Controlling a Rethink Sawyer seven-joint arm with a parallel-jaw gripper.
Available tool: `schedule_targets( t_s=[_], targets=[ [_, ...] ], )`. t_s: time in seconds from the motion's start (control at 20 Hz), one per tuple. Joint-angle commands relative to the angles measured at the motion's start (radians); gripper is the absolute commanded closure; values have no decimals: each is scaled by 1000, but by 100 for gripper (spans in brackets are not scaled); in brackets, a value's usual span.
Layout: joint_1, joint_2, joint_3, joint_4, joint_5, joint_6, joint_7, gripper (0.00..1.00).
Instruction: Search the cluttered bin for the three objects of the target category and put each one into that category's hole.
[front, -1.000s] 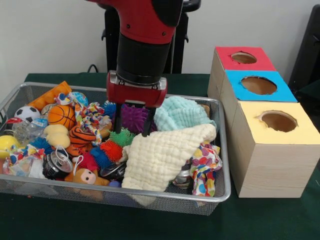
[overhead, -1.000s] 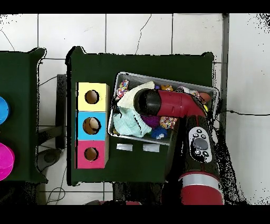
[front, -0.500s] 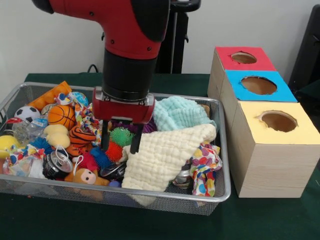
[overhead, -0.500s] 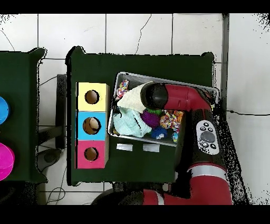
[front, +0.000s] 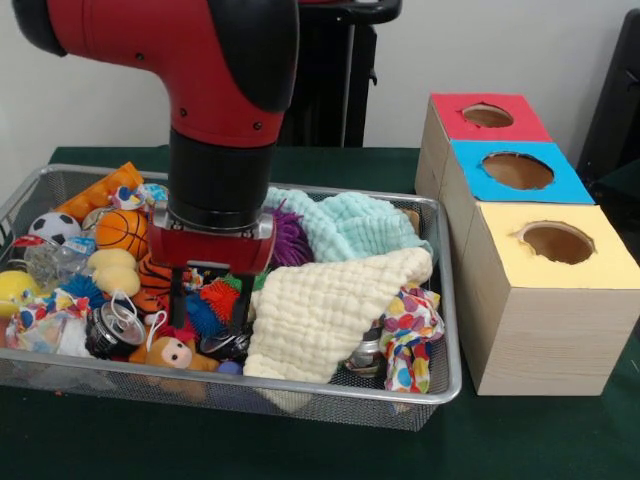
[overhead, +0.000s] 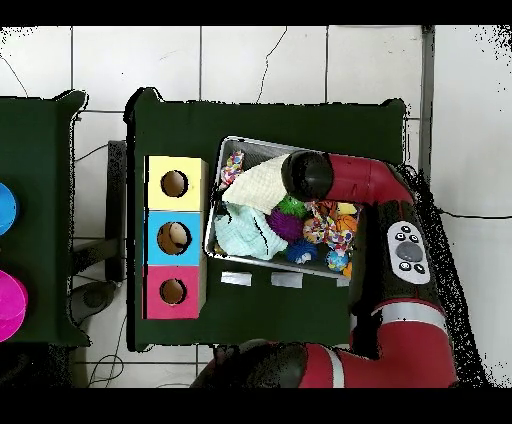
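Now we see the gripper (front: 208, 305) hanging low in the wire-mesh basket (front: 330, 392), its two dark fingers apart and clamped on nothing. One finger comes down beside a red spiky ball (front: 221, 297) and a blue spiky ball (front: 200, 316); the other stands just above the tan-orange plush bear (front: 172, 354), which lies against the basket's front wall. Behind the red wrist plate we make out part of the orange black-striped tiger (front: 152, 272), and a pale yellow plush (front: 112, 271) rests to its left, below the small basketball (front: 124, 231). A purple spiky ball (front: 289, 236) peeks out beside the arm, next to a mint-green cloth (front: 355, 226). A cream waffle cloth (front: 325, 310) drapes over the middle of the basket, reaching its front rim. At the front right corner sits a knotted polka-dot fabric toy (front: 405, 340).

To the right of the basket stands the row of plywood boxes, and the red-surrounded hole (front: 487, 116) is the farthest, behind the blue-surrounded opening (front: 517, 170) and the yellow-surrounded opening (front: 556, 242).

From overhead, we see the red arm (overhead: 350, 180) reaching across the basket (overhead: 226, 155), hiding the gripper beneath it, and the red-topped hole (overhead: 173, 291) lies well apart from it.
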Motion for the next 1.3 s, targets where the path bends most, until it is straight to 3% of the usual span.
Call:
schedule_targets(
  t_s=[0.05,0.4,0.6,1.3],
  targets=[
    [-52,72,123,-37,-73,27,-172,0],
    [-86,116,150,-73,-113,28,-181,0],
    [-65,124,111,-77,-132,60,-135,0],
    [-42,166,92,-116,-149,188,-132,0]
  ],
)
